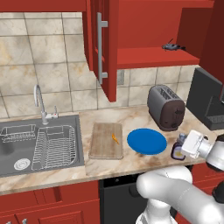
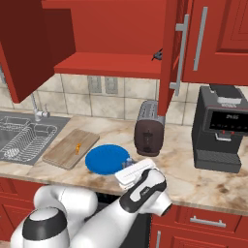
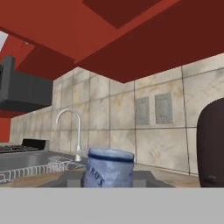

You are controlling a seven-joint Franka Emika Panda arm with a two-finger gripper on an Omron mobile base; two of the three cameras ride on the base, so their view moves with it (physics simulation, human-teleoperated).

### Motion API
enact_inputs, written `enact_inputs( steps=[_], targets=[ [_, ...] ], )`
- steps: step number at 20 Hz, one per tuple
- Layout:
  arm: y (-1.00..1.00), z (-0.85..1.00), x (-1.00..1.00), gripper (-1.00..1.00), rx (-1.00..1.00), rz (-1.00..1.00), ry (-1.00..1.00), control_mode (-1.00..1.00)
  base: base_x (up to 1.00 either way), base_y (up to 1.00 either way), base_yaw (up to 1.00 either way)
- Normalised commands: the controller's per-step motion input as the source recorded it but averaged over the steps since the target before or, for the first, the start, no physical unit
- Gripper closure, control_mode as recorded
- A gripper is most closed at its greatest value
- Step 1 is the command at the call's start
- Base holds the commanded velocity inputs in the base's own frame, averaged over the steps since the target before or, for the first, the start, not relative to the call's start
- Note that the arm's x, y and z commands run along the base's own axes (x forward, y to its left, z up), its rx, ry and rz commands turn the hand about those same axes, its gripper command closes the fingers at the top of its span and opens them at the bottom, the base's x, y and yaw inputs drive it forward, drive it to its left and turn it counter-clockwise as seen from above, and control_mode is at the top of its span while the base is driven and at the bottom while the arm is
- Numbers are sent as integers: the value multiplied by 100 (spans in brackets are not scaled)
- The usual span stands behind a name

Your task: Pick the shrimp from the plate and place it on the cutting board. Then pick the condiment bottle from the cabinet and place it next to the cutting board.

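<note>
The shrimp (image 1: 115,138) lies on the wooden cutting board (image 1: 106,141), right of its middle; it shows as an orange speck (image 2: 77,147) on the board (image 2: 68,149) in the right base view too. The blue plate (image 1: 147,141) sits bare just right of the board. At the plate's right edge the condiment bottle (image 1: 178,151) stands low at the counter. My gripper (image 1: 183,147) is shut on it from the right. In the hand view the bottle's top (image 3: 109,168) sits close up, low in the middle. The red cabinet (image 1: 153,57) hangs open above.
A dark toaster (image 1: 166,107) stands behind the plate and a black coffee machine (image 2: 220,128) to its right. The sink with a wire dish rack (image 1: 52,146) and faucet (image 1: 40,103) lies left of the board. The open cabinet door (image 1: 105,48) hangs over the board's far edge.
</note>
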Motion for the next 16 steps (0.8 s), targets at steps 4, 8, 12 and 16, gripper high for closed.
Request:
enact_inputs(
  steps=[4,8,12,16],
  targets=[
    [-11,-14,24,100,0,-2,0,-100,0,0,0],
    [-9,-16,21,100,0,-2,0,-100,0,0,0],
    [-2,-21,10,100,0,-1,-1,-100,0,0,0],
    [0,-22,1,100,0,0,-3,-100,0,0,0]
  ],
)
